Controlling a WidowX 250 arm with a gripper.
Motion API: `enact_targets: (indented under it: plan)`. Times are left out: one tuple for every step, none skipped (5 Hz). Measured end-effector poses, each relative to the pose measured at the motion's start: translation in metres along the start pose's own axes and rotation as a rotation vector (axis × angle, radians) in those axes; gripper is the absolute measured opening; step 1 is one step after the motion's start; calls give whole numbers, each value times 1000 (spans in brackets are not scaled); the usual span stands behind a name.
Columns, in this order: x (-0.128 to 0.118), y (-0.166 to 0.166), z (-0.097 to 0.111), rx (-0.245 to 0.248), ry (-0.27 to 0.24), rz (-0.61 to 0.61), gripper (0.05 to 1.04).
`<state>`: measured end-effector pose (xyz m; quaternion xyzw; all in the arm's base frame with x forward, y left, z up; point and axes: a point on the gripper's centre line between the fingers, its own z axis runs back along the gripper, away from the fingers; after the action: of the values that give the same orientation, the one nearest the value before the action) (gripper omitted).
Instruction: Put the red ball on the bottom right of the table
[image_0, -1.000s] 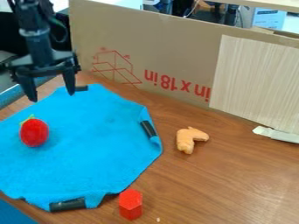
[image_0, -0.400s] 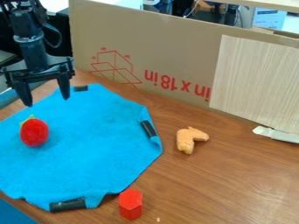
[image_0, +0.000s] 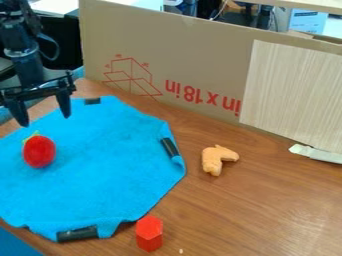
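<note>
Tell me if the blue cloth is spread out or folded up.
Spread out: the blue cloth lies mostly flat over the table, with the red ball on it; its right edge is turned up a little.

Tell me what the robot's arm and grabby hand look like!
The arm is black and chunky, with a thin dark cable looping out beside it. Its gripper is black too, with a wide crossbar and two fingers that get narrow at the tips.
</note>
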<state>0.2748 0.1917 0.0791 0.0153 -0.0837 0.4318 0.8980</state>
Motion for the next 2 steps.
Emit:
enact_targets:
  plan:
    - [1, 5, -7, 17, -21, 2, 999]
    - [-3, 8, -17, 25, -38, -5, 999]
